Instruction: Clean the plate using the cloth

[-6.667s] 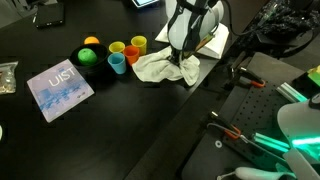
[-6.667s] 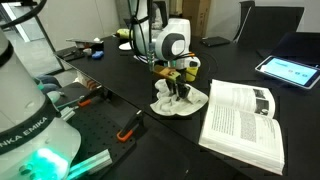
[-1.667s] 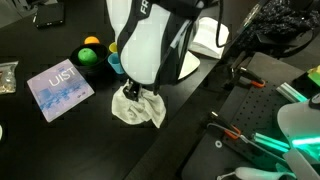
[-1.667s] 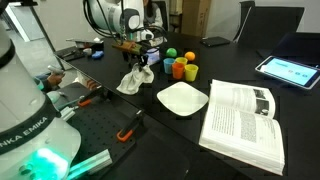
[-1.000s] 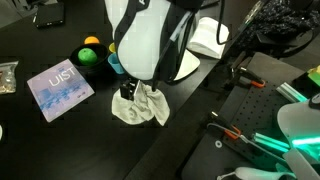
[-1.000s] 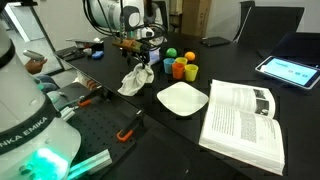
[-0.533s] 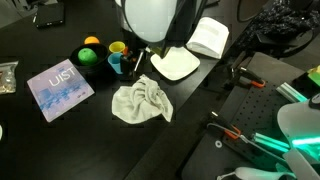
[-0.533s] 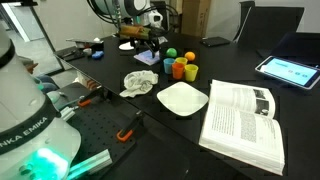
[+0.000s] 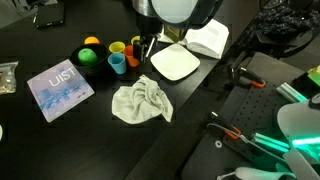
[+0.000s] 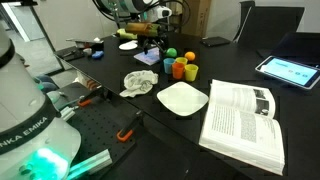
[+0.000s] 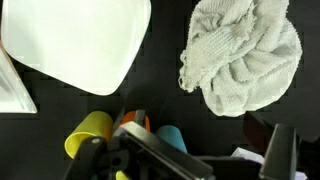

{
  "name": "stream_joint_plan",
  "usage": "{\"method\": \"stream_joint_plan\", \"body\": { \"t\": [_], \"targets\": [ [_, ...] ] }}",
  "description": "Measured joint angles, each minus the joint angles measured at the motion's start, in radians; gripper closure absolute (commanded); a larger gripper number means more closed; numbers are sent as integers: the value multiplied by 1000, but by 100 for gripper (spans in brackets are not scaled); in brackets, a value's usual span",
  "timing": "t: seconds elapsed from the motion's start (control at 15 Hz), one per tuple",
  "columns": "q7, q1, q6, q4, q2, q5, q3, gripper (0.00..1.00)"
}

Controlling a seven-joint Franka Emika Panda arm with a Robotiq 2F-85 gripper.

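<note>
Cups [image 11: 92,131] partly behind end effector [image 11: 172,160]

In the wrist view we find the rounded white plate [image 11: 75,45] cut off by the top and left edges, and the crumpled white cloth [image 11: 242,55] clipped at the top. The dark gripper [image 11: 185,162] is blurred and runs off the bottom edge. It hides the lower parts of the yellow cup [image 11: 88,130], the orange cup [image 11: 133,121] and the blue cup [image 11: 172,136]. In an exterior view the robot arm [image 9: 175,10] leaves the top edge and covers part of the open book [image 9: 210,38].
</note>
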Motion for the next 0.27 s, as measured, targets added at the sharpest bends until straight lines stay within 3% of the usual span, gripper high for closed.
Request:
{"method": "stream_joint_plan", "body": {
  "t": [0.27],
  "targets": [
    [0, 0, 0, 0, 1, 0, 4, 0]
  ]
}}
